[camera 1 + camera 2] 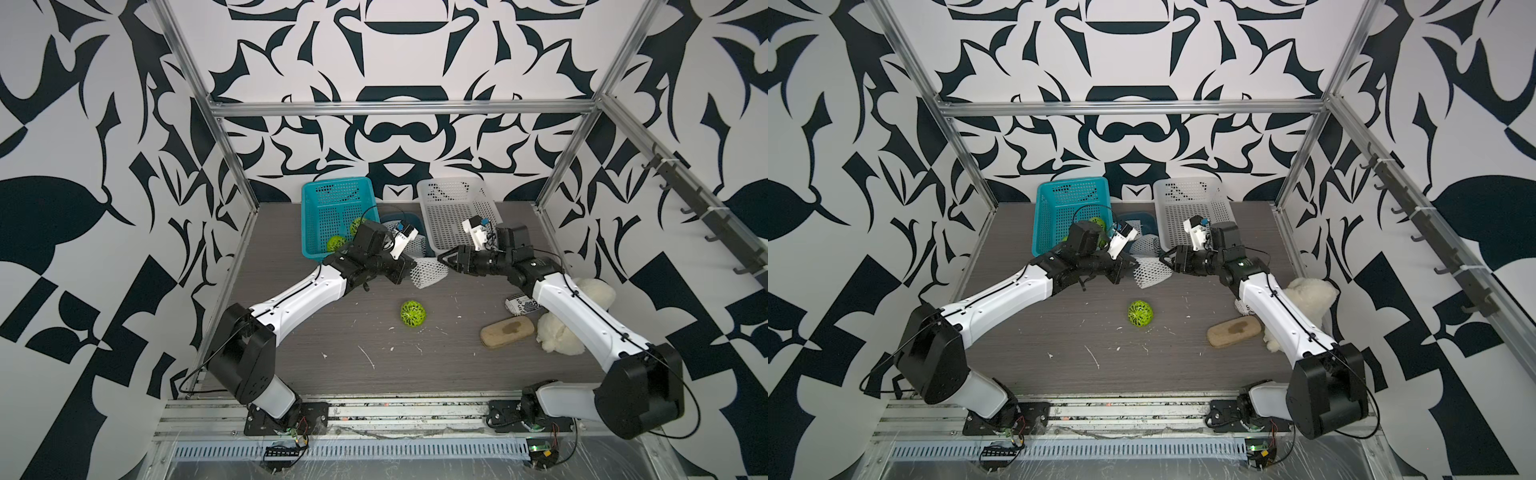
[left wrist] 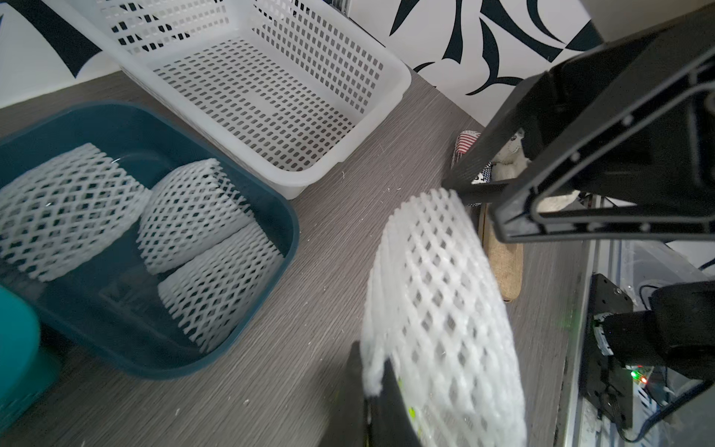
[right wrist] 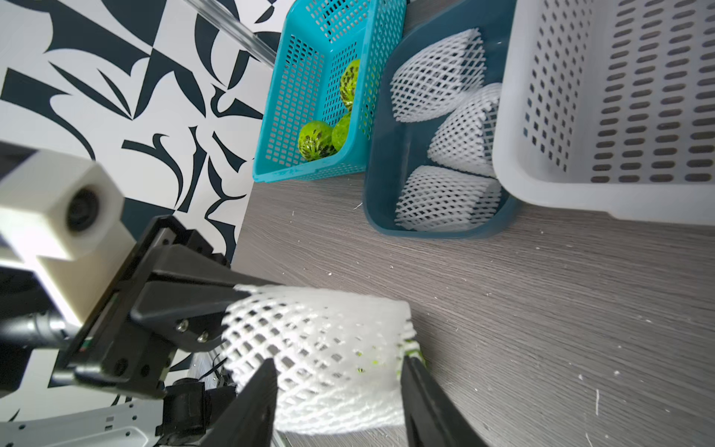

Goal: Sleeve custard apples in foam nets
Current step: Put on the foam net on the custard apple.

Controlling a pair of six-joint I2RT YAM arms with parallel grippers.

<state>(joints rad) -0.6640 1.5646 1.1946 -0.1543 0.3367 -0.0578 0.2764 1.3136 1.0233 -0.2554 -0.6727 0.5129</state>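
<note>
In both top views, two black-and-white arms are reaching toward each other over a grey wood-grain table (image 1: 311,345). The left gripper (image 1: 411,268) is holding one end of a white foam net (image 1: 428,273) just above the table, its jaws closed on the mesh. The right gripper (image 1: 441,258) is meeting the net's other end. One bright green custard apple (image 1: 412,314) is lying alone on the table, nearer the camera than the net. Against the back wall, a teal basket (image 1: 336,182) is holding more custard apples (image 1: 336,243). A dark blue tub (image 1: 409,218) is sitting just beside it, and a white basket (image 1: 453,183) is standing on the tub's other side. By the right arm, a cream plush toy (image 1: 590,291), a tan pad (image 1: 507,330) and a small printed packet (image 1: 519,305) are lying close together. The packet's dark lettering is too small to read. In the left wrist view, the held net is hanging from the left jaws, and three loose foam nets (image 2: 193,209) are lying in the tub. In the right wrist view, the right jaws are standing apart, one on each side of the net's open end, and the mesh between them is looking round, not squashed. The left jaws are pinching the far end, and three custard apples are showing in the teal basket.
</note>
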